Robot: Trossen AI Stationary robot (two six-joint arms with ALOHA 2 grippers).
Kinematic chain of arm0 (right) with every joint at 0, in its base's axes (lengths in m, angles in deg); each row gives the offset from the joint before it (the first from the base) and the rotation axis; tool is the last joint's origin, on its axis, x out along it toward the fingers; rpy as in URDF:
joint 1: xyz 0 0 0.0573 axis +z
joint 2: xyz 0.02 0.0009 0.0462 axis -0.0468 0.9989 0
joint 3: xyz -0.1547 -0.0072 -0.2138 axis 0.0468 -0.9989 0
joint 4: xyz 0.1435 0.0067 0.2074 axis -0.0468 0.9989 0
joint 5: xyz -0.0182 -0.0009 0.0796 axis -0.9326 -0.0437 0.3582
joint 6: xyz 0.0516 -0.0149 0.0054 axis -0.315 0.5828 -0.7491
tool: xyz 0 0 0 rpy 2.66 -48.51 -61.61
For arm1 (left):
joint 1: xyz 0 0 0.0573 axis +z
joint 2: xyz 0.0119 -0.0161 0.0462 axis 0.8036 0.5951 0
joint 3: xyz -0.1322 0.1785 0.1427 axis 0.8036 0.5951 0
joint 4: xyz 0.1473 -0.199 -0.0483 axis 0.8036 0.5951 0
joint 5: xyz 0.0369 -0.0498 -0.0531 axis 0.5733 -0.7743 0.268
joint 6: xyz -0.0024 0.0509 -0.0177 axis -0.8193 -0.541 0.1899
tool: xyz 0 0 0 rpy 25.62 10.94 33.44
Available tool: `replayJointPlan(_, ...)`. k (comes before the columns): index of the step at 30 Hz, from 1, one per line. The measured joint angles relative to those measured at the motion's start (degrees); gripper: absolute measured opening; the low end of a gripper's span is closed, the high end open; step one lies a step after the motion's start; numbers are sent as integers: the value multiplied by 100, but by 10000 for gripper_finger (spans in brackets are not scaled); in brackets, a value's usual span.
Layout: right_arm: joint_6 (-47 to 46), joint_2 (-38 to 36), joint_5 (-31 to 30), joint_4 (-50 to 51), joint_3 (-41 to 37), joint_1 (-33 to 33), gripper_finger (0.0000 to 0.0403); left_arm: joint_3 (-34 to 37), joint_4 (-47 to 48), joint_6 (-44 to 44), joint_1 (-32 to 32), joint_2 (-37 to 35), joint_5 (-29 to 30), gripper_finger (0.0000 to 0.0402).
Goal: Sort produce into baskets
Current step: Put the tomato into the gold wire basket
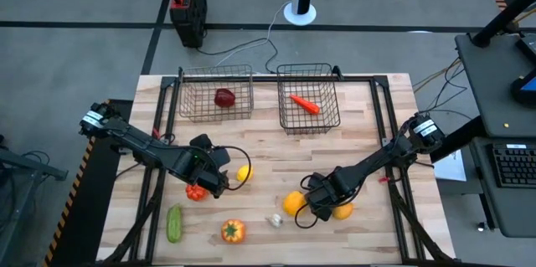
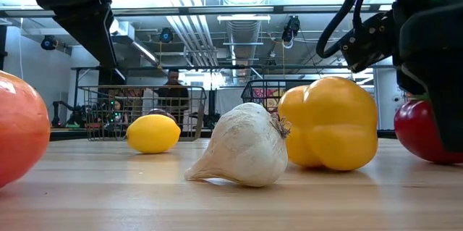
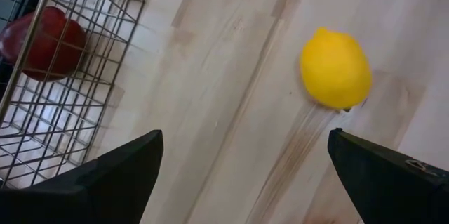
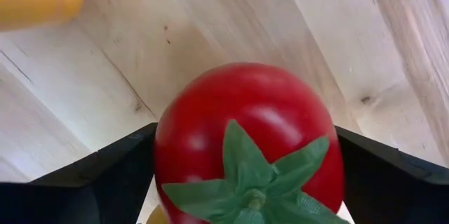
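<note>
My right fingers [image 4: 245,175] straddle a tomato [image 4: 249,140] beside the yellow pepper [image 1: 295,203], apart, not yet gripping. Closing off-centre could squirt that round tomato away into the pepper. My left fingers [image 3: 245,175] hang open near the lemon [image 3: 335,68].

Dark red apple [image 1: 224,97] is lying in the left basket [image 1: 215,91], carrot [image 1: 304,103] in the right basket [image 1: 307,95]; lemon [image 1: 244,173] is sitting on the table before them
</note>
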State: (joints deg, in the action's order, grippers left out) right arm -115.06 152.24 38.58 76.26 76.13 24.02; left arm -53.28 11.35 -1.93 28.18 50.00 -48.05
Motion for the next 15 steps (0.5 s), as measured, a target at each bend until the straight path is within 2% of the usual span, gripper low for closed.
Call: replayJointPlan(15, 113, -11, -41, 21, 90, 0, 322, 0, -162, 0, 0, 2, 44, 386)
